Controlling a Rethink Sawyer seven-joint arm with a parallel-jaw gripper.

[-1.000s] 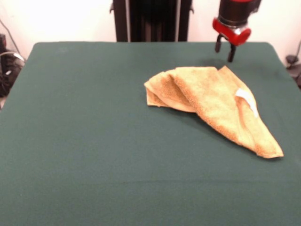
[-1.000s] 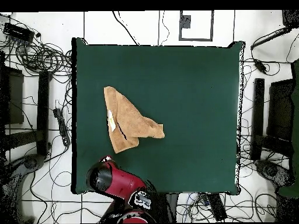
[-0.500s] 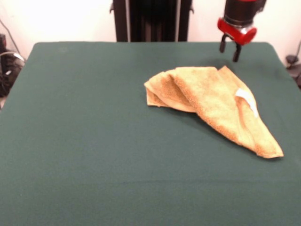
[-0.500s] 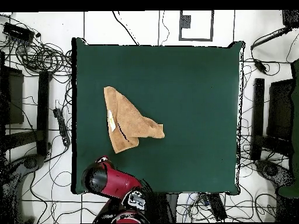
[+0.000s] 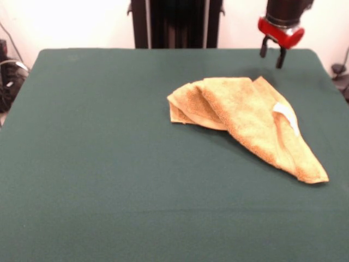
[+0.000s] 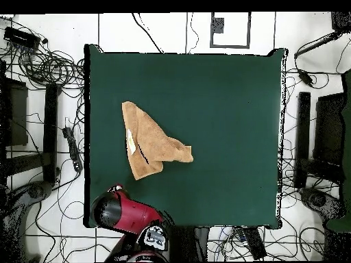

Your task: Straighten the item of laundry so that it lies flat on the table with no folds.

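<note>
The towel (image 5: 248, 120) is looped terry cloth, rough and nubbly, wholly matt, with a smoother, flatter white tag (image 5: 286, 115) sewn on it. The worktop (image 5: 109, 164) is covered in a felt-like cloth, dull and even, with a fine short nap and no shine. The pincer (image 5: 272, 54) has dark, matt fingers below a glossy red collar that looks like hard plastic. Seen from overhead, the arm's (image 6: 120, 212) red shell has the same smooth sheen.

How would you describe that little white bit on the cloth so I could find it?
Start at the big green table and find the crumpled orange towel lying folded on it. Along the towel's long edge sits a small white tag, the only pale patch on the orange cloth.
</note>
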